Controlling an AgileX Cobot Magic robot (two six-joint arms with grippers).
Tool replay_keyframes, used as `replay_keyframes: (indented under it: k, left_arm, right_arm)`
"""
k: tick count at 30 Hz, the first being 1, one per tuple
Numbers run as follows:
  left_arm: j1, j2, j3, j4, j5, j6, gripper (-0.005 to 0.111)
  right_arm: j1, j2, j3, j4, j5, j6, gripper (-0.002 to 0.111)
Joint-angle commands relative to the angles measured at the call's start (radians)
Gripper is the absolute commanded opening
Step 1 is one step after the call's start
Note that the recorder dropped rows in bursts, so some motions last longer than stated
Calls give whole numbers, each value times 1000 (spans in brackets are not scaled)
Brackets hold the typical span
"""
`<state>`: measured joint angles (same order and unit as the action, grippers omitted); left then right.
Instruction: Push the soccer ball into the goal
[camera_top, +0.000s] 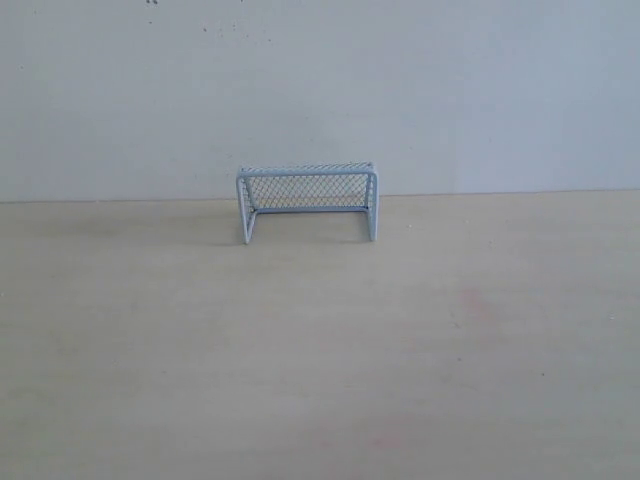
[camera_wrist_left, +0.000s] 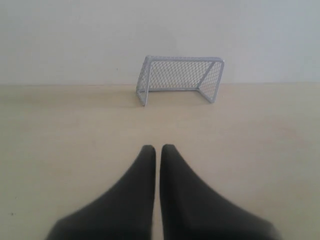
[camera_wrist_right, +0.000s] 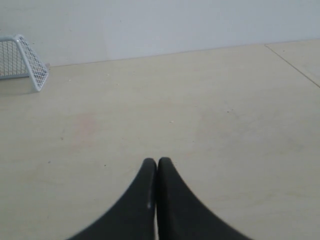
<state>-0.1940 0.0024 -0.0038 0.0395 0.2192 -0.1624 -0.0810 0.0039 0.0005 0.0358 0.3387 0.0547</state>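
Note:
The goal, a small pale blue-white frame with mesh netting, stands at the back of the pale wooden table against the wall, its mouth facing the front. It also shows in the left wrist view as the goal, and its side post as the goal in the right wrist view. The soccer ball is out of view in every frame. My left gripper is shut with nothing in it, well short of the goal. My right gripper is shut and empty too, off to the goal's right. Neither gripper shows in the exterior view.
A plain light wall rises right behind the goal. The pale tabletop carries faint reddish stains. A seam or edge of the table runs along one side in the right wrist view.

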Motion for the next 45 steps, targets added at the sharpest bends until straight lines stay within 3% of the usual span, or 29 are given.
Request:
replay_keyframes:
  k: [1,9,17,45]
  left_arm:
    - [4,-2,4,9,91,1,4]
    - [4,-2,4,2,95,22,4]
    - [105,-2,4,2,112,75,4]
    - [105,-2,4,2,112,75,4]
  right_arm:
    - [-6,-4,-1,0,-5,-4,0]
    - [-6,-4,-1,0,-5,-4,0]
    - [-6,-4,-1,0,-5,-4,0]
    - [-6,-4,-1,0,-5,-4,0]
